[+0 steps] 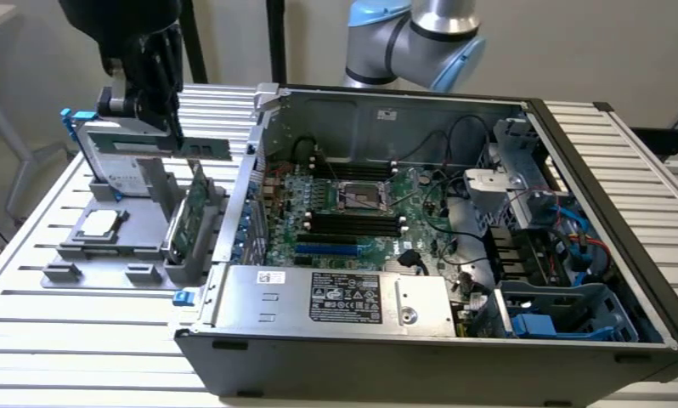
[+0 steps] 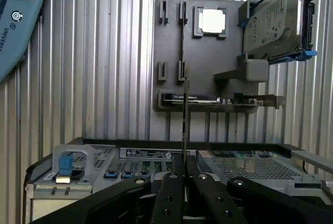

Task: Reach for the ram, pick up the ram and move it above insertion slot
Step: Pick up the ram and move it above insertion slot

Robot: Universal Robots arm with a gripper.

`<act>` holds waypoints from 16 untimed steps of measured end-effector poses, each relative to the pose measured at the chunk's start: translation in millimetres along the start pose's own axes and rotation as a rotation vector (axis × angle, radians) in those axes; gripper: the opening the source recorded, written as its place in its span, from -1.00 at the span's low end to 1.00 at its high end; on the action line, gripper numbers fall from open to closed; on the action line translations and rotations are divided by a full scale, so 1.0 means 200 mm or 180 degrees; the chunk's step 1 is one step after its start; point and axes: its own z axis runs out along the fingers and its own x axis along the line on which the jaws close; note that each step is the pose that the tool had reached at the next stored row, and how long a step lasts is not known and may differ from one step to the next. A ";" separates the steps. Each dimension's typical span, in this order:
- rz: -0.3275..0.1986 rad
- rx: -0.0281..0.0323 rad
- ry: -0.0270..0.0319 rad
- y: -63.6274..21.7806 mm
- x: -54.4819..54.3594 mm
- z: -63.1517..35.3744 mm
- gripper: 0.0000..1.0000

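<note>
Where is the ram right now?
The ram is held in the end effector, above the grey parts tray on the exterior view's left, beside the open computer case.

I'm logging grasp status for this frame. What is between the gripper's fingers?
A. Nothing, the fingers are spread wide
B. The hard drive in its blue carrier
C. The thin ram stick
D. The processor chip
C: in the wrist view the gripper is closed on the ram, seen edge-on as a thin strip running out from between the fingers.
</note>
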 end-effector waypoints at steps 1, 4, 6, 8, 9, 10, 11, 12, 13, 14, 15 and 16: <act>0.0000 0.0000 -0.0008 -0.022 0.00 -0.001 -0.73; -0.0002 0.0001 -0.0057 -0.089 0.00 -0.003 -0.73; -0.0004 0.0003 -0.0103 -0.135 0.00 -0.005 -0.73; -0.0005 0.0003 -0.0131 -0.181 0.00 -0.005 -0.73; -0.0005 0.0004 -0.0142 -0.203 0.00 -0.005 -0.73; -0.0005 0.0004 -0.0150 -0.227 0.00 -0.004 -0.73; -0.0005 0.0004 -0.0154 -0.249 0.00 -0.004 -0.73; -0.0006 0.0004 -0.0157 -0.272 0.00 -0.002 -0.73; -0.0006 0.0003 -0.0159 -0.294 0.00 -0.001 -0.73; -0.0006 0.0004 -0.0160 -0.317 0.00 0.001 -0.73; -0.0005 0.0004 -0.0160 -0.342 0.00 0.004 -0.73; -0.0006 0.0003 -0.0160 -0.364 0.00 0.007 -0.73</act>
